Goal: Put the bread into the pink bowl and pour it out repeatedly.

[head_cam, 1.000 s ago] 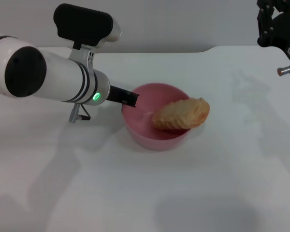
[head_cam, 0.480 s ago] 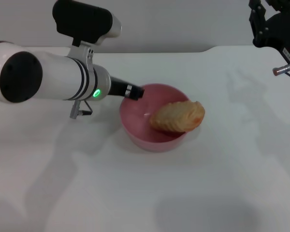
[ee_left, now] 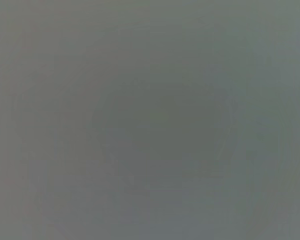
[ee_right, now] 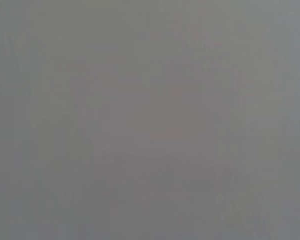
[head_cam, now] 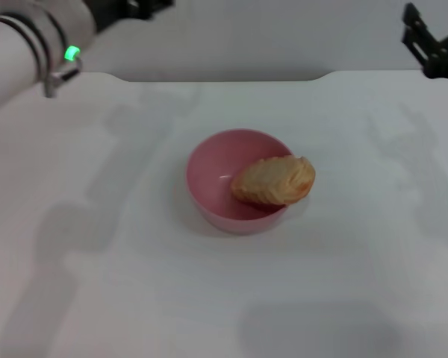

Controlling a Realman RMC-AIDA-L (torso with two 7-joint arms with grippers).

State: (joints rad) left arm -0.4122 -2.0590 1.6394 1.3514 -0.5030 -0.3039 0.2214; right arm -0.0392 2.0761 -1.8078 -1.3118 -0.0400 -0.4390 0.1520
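A round, smooth, glossy pink bowl [head_cam: 237, 181] stands upright near the middle of a plain white desk [head_cam: 134, 283], and nothing grips it. An elongated, ridged loaf of bread [head_cam: 274, 180], orange-brown on top with paler stripes, lies inside the bowl at about three o'clock from its centre; one end is down in the hollow and the other leans on the rim, jutting a little past it on that side. The rest of the bowl's inside, from roughly seven to twelve o'clock, is bare pink. In the head view the left arm [head_cam: 22, 45], white with dark bands and a small green light, shows only at the picture's ten to eleven o'clock corner, raised well apart from the bowl; its pincer lies outside the view, so how it stands cannot be told. At about one to two o'clock, at the far right edge, a black part of the right pincer [head_cam: 431, 51] is in view, also well apart from the bowl and touching nothing; whether it is spread or closed cannot be told, since only a fragment shows. Both wrist views show nothing but a flat grey field with no thing to make out.
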